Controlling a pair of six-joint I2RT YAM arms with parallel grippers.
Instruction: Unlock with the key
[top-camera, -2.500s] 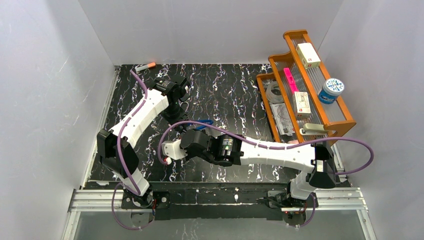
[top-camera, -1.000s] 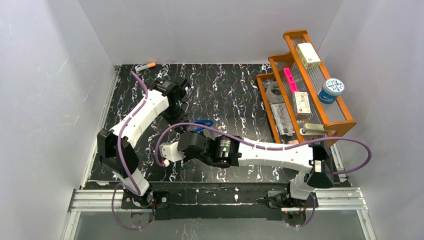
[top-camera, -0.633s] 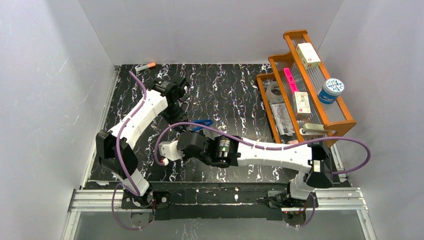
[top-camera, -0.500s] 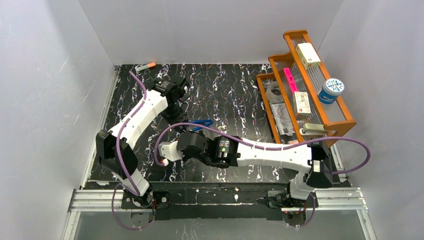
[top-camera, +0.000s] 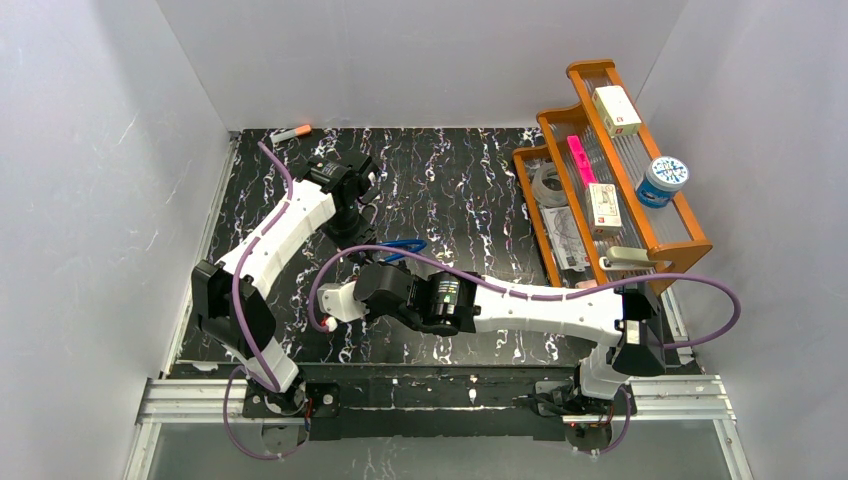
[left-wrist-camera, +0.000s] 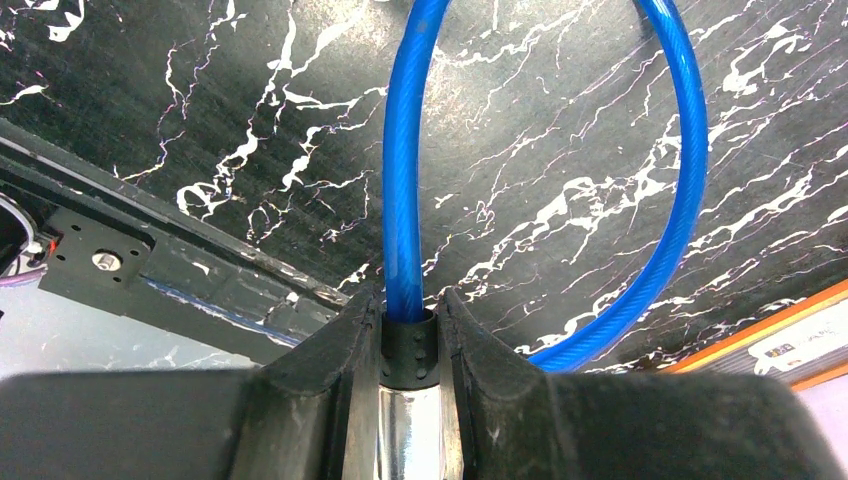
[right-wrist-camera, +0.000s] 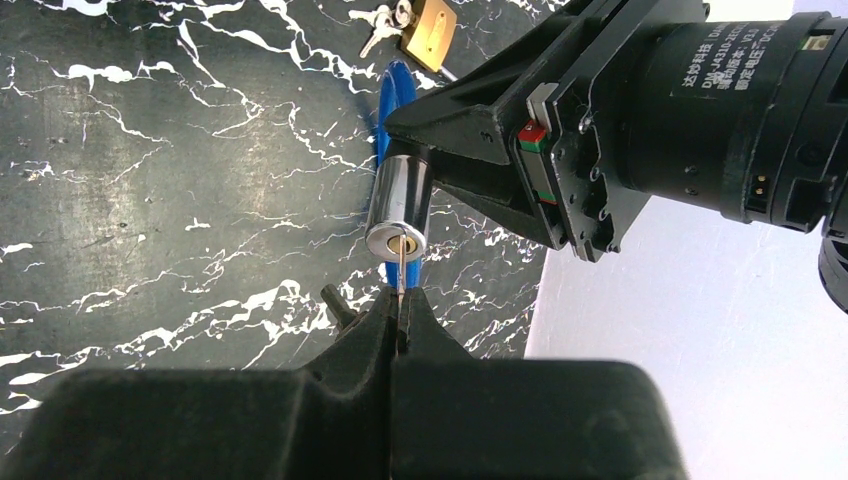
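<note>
A chrome lock cylinder (right-wrist-camera: 398, 205) on a blue cable loop (left-wrist-camera: 400, 150) is clamped in my left gripper (left-wrist-camera: 411, 305), whose jaws are shut on the cylinder's black collar. In the right wrist view the cylinder's keyhole face points at my right gripper (right-wrist-camera: 400, 300). That gripper is shut on a thin metal key (right-wrist-camera: 401, 268), and the key's tip sits in the keyhole. In the top view only a bit of the blue cable (top-camera: 405, 245) shows between the two wrists. The lock and key are hidden there.
A brass padlock (right-wrist-camera: 430, 20) with small keys (right-wrist-camera: 380, 18) lies on the black marble tabletop (right-wrist-camera: 150, 150) beyond the lock. A wooden rack (top-camera: 686, 247) with boxes, tape and a tub stands at the right. A marker (top-camera: 292, 132) lies at the back left.
The right arm slid a little to the left between the oldest frame and one second ago. Over the last second both arms have stayed still.
</note>
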